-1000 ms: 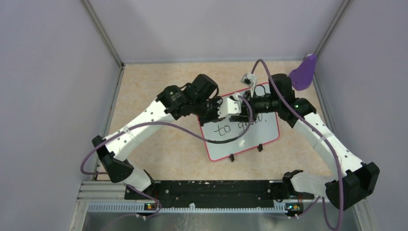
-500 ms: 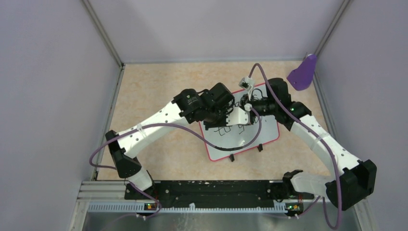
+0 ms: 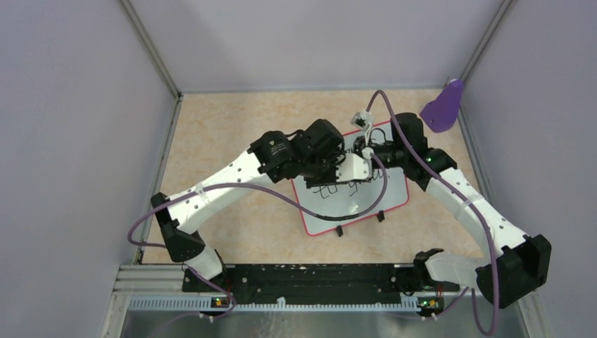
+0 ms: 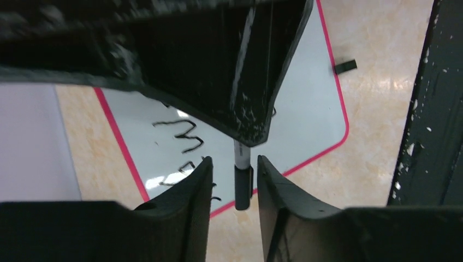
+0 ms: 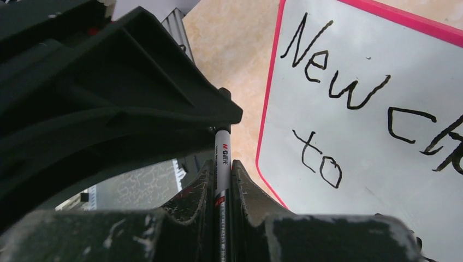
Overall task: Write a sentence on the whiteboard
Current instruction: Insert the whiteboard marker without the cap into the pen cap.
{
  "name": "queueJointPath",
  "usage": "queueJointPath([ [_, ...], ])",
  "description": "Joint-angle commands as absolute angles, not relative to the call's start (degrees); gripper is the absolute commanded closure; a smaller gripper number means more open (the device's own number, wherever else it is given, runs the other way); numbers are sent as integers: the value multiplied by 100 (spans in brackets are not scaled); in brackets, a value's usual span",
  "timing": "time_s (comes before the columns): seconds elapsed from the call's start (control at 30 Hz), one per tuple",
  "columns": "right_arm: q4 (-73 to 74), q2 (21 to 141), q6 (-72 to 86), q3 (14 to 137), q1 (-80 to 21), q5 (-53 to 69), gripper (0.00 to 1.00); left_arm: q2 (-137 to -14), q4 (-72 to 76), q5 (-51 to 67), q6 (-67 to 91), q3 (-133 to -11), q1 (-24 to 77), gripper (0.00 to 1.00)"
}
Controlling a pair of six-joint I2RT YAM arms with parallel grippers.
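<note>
Lavender walls close round the beige marbled table [image 3: 232,155]. From its base at the near left, the left arm reaches up and rightward, elbow raised, wrist turned toward the middle. The left gripper [image 4: 233,161] has its jaws a little apart on either side of the dark end of a marker [image 4: 242,188], not pressing on it. Under both wrists the whiteboard [image 3: 355,201] lies flat at centre table, its clip feet [image 3: 338,230] on the near edge. The sentence [image 5: 349,93] shows as "New ch…" above "to", the rest hidden. The right arm rises from the near right and bends leftward. The right gripper [image 5: 222,162] is clamped on the marker's white barrel.
</note>
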State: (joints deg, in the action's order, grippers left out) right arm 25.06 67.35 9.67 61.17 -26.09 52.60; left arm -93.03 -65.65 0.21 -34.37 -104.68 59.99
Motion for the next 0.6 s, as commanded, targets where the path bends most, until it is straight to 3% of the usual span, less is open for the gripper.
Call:
queueJointPath([
  [0.0,2188,6682,1040,6464,-2567,5519,100,-8869,-5731,482,-3334,-10883,6040,54],
  [0.13,2089,6680,1118,6603,-2392,5645,100,-8659,-5689,1222,-3056,-11039,5546,30],
  [0.27,1842,6677,1362,6769,-2190,5915,100,-8248,-5209,3173,-2422,-10894,3892,16],
  [0.37,1583,6656,1657,6881,-2080,6163,100,-7708,-4507,4257,-1978,-10197,3175,12],
  [0.57,1136,6628,2274,7046,-2044,6499,100,-7262,-3592,6102,-529,-9084,2158,15],
])
